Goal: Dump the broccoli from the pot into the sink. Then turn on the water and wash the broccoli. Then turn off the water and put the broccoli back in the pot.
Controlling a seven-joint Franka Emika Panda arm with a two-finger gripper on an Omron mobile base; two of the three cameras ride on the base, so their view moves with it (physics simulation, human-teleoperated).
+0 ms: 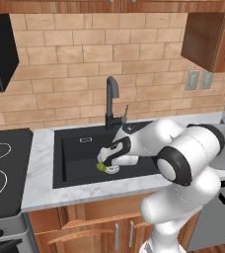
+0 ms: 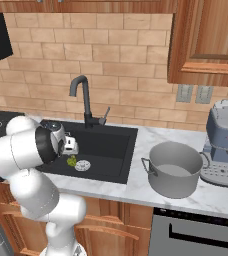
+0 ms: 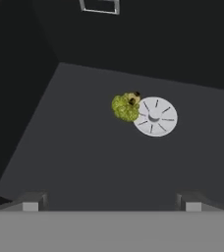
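The broccoli lies on the floor of the black sink, touching the left side of the round silver drain. My gripper hangs open above them, fingers spread wide with nothing between. From the left base camera the gripper is down inside the sink, just over the broccoli. From the right base camera the gripper is above the broccoli. The grey pot stands upright on the counter right of the sink. No water runs from the faucet.
The dark gooseneck faucet rises behind the basin, its small lever on its right. A coffee machine stands right of the pot. A black stovetop lies left of the sink. The marble counter surrounds the basin.
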